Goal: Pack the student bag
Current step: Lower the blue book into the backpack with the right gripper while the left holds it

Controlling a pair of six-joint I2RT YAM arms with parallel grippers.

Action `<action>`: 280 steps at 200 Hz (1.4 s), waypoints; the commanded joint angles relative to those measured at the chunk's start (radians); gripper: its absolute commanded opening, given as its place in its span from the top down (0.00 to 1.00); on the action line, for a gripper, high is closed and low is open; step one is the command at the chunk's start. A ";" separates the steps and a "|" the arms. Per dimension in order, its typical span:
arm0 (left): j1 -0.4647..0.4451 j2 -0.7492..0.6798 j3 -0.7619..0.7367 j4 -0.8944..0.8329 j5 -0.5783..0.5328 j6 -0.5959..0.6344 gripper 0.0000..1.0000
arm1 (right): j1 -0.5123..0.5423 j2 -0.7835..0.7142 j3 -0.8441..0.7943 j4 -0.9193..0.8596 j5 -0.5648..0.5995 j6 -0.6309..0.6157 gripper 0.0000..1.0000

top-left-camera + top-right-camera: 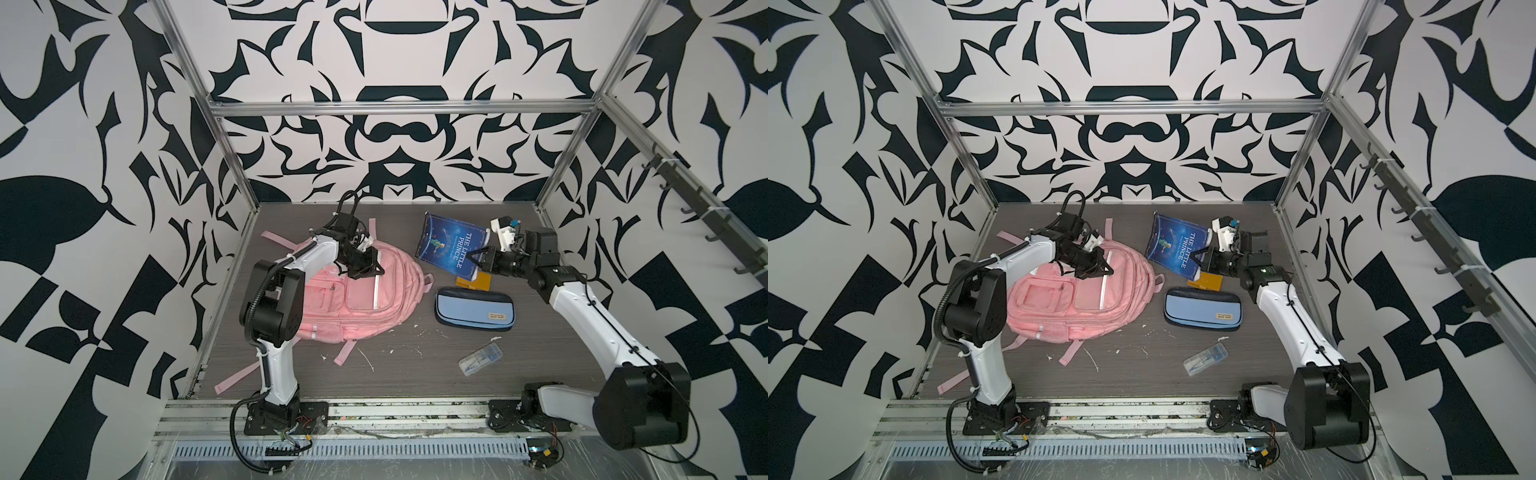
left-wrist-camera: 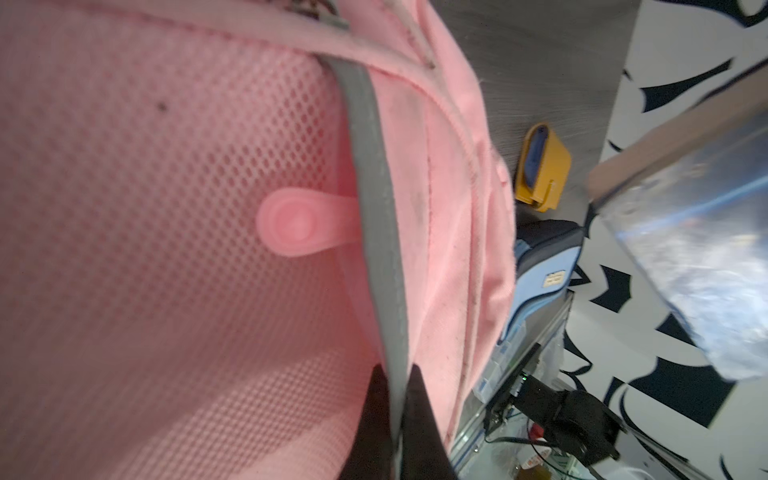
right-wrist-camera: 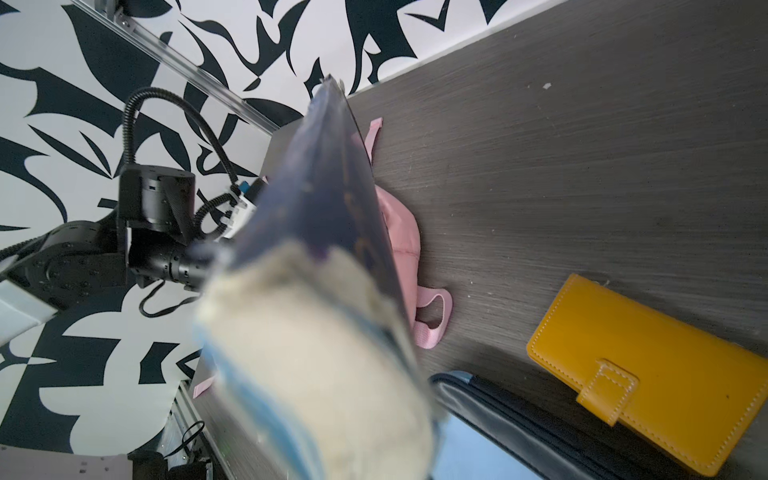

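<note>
Left gripper (image 2: 395, 376) pinches a reflective strip (image 2: 372, 187) on the student bag (image 1: 361, 305). Right gripper (image 1: 473, 258) clamps the Little Prince book (image 1: 446, 239); yellow wallet (image 3: 648, 374) and pencil case (image 1: 473, 309) lie nearby.

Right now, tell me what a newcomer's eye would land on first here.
The big pink student bag lying left of centre on the dark table, with the left tool pinched shut on its grey strip. Next, the blue Little Prince book at the back right, gripped at its edge by the right tool, behind a light-blue pencil case.
</note>
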 commanded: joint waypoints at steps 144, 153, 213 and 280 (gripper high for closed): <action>0.235 -0.273 -0.069 0.883 0.733 -0.466 1.00 | 0.314 0.251 0.240 0.071 -0.119 0.260 1.00; 0.235 -0.268 -0.081 0.943 0.732 -0.513 1.00 | 0.334 0.285 0.251 0.082 -0.121 0.265 1.00; 0.215 -0.258 -0.115 1.011 0.709 -0.563 1.00 | 0.376 0.479 0.190 0.370 -0.066 0.434 1.00; 0.162 -0.259 -0.135 1.001 0.574 -0.537 1.00 | 0.435 0.747 0.375 0.375 -0.062 0.501 1.00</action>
